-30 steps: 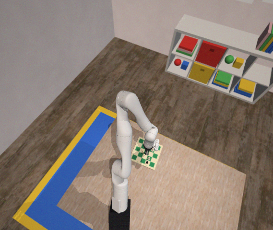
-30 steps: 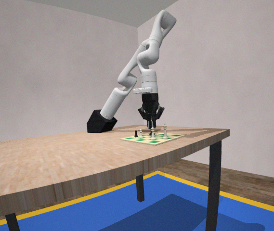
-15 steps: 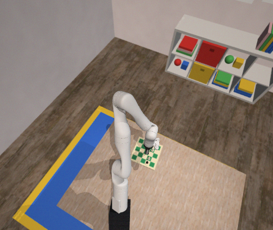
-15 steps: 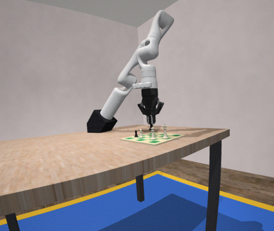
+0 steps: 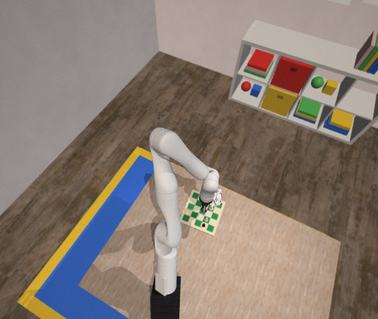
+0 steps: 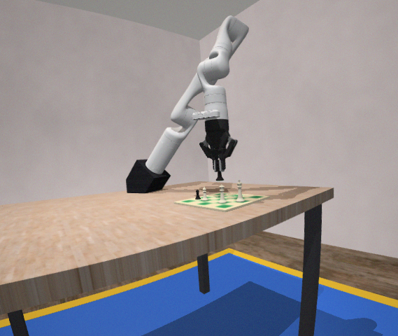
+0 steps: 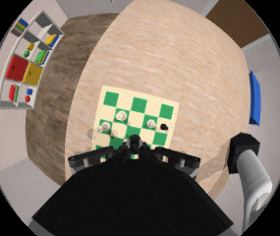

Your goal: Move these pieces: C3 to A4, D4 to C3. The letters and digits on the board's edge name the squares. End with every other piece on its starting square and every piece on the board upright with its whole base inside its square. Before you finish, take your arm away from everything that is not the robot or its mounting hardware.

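Observation:
A small green-and-cream chessboard (image 5: pixel 188 219) (image 6: pixel 186 202) (image 7: pixel 112 100) lies on the wooden table. My gripper (image 6: pixel 219 169) (image 5: pixel 203 207) (image 7: pixel 135 145) points straight down over the board. It is shut on a small dark chess piece (image 6: pixel 219 176) and holds it well clear above the squares. On the board stand a black pawn (image 6: pixel 197 194) (image 5: pixel 203 224) (image 7: pixel 163 125), a white pawn (image 6: pixel 204 193) (image 5: pixel 205 218), a taller white piece (image 6: pixel 222 193) and the tallest white piece (image 6: pixel 239 190) (image 5: pixel 210 207). The square letters and digits are too small to read.
The arm's black base (image 6: pixel 143 178) stands on the table (image 6: pixel 83 231) behind the board. The board lies near the table's far edge. A shelf with coloured boxes (image 5: pixel 315 82) stands against the wall, away from the table.

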You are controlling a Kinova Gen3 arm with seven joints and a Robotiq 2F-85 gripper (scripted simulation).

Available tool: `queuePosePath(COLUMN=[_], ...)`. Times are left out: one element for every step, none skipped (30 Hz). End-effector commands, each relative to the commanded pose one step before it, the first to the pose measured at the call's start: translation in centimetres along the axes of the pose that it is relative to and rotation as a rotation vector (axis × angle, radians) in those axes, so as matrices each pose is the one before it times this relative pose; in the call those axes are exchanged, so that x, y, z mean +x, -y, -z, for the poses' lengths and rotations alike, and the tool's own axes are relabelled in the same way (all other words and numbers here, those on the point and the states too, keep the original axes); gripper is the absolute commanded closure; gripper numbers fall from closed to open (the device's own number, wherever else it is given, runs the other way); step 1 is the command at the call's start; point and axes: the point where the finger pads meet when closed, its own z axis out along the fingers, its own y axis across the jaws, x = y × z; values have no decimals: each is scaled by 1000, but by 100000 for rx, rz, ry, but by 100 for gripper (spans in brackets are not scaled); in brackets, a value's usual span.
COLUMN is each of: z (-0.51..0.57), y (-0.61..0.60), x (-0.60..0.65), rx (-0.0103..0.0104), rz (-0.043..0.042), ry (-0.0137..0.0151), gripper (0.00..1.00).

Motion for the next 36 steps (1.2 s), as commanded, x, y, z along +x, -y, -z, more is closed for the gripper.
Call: queuePosePath(z=[960, 230, 223, 223, 217, 211, 0, 0, 207, 194, 192, 178, 165, 158, 142, 126, 114, 102, 86, 71, 57, 44, 33, 0, 0, 23, 14, 7, 3, 0, 0, 0, 0, 0, 0, 0], y=[418, 2, -1, 1, 0, -1, 0, 0, 1, -2, 2, 0, -2, 2, 0, -1, 0, 1, 0, 0, 0, -1, -1, 0, 0, 0, 0, 0, 0, 0, 0, 0, 0, 0, 0, 0], x=[213, -2, 1, -1, 0, 1, 0, 0, -1, 1, -1, 0, 1, -1, 0, 1, 0, -1, 0, 0, 0, 0, 0, 0, 0, 0, 0, 0, 0, 0, 0, 0, 0, 0, 0, 0], rx=[1535, 6, -3, 3, -1, -2, 0, 0, 3, -6, 6, -1, -5, 5, 0, -4, 0, 3, 1, -1, -1, -1, -1, 0, 0, -1, -1, 0, 0, 0, 0, 0, 0, 0, 0, 0], rz=[280, 0, 0, 0, 0, 0, 0, 0, 0, 0, 0, 0, 0, 0, 0, 0, 0, 0, 0, 0, 0, 0, 0, 0, 0, 0, 0, 0, 0, 0, 0, 0, 0, 0, 0, 0], ry=[-1019, 10, -6, 4, -1, -3, 0, 0, 5, -9, 8, -1, -7, 7, 0, -5, 0, 4, 1, -1, -2, -2, -2, 0, 0, -1, -1, -1, 0, 0, 0, 0, 0, 0, 0, 0], gripper=[100, 100, 100, 100, 100, 100, 100, 100, 100, 100, 100, 100, 100, 100, 100, 100, 100, 100, 100, 100, 100, 100, 100, 100, 100, 100, 100, 100, 100, 100, 100, 100, 100, 100, 100, 100])
